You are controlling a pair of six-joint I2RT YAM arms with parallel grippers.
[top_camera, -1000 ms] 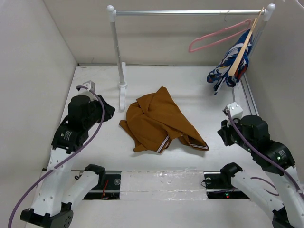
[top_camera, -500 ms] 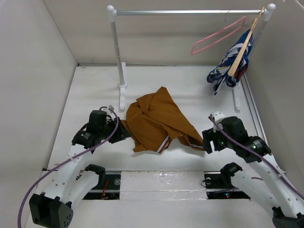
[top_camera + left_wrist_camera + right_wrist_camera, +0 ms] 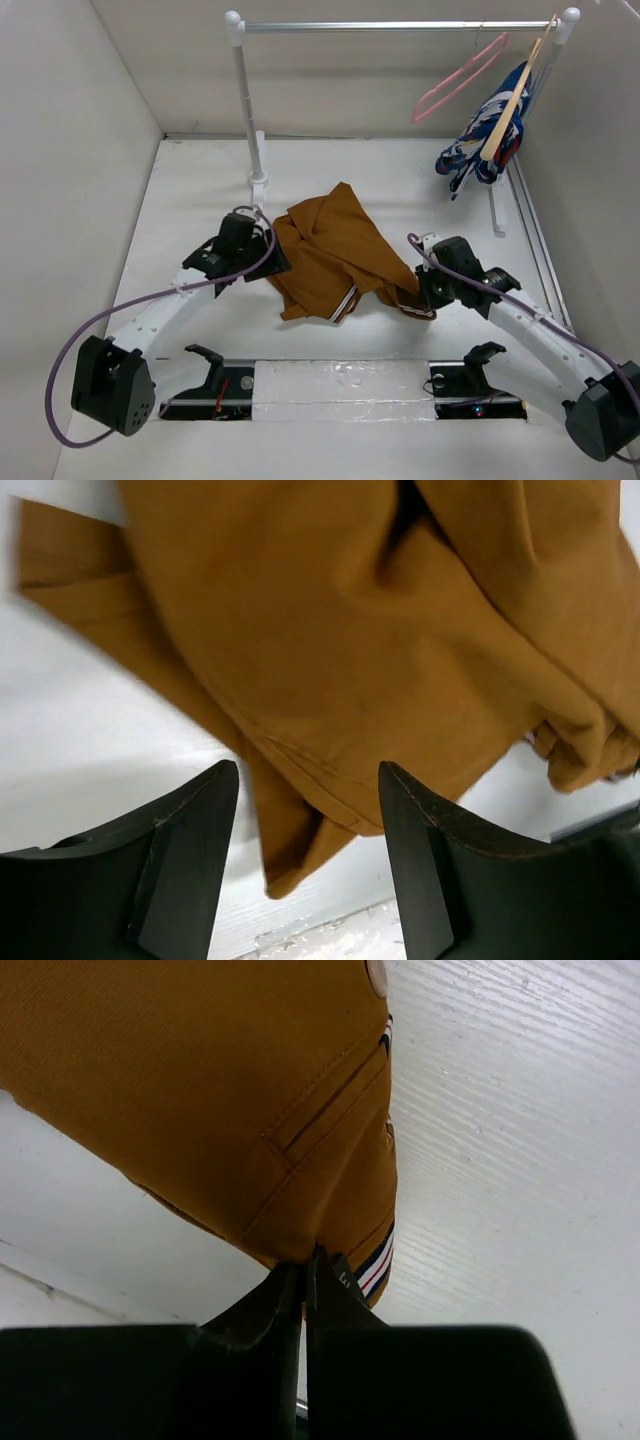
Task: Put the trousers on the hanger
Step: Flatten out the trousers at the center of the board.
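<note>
The rust-brown trousers [image 3: 340, 250] lie crumpled in the middle of the table. My left gripper [image 3: 272, 262] is at their left edge; in the left wrist view it is open [image 3: 308, 780], with the trousers [image 3: 350, 660] lying on the table below the two fingers. My right gripper [image 3: 420, 292] is at the right corner, near the striped waistband [image 3: 378, 1260]. Its jaws are shut [image 3: 310, 1255] with the tips pinched on the edge of the trousers [image 3: 200, 1090]. The pink hanger [image 3: 460, 78] hangs tilted on the rail at the back right.
A white rack with a metal rail [image 3: 400, 26] spans the back, its left post [image 3: 247, 110] standing just behind the trousers. A blue, white and red garment [image 3: 480, 145] on a wooden hanger [image 3: 515, 95] hangs at the rail's right end. Walls enclose the table.
Both arms swung in from the sides to the trousers. The left gripper opened over the left edge. The right gripper opened wide, then shut on the right corner. The pink hanger swung.
</note>
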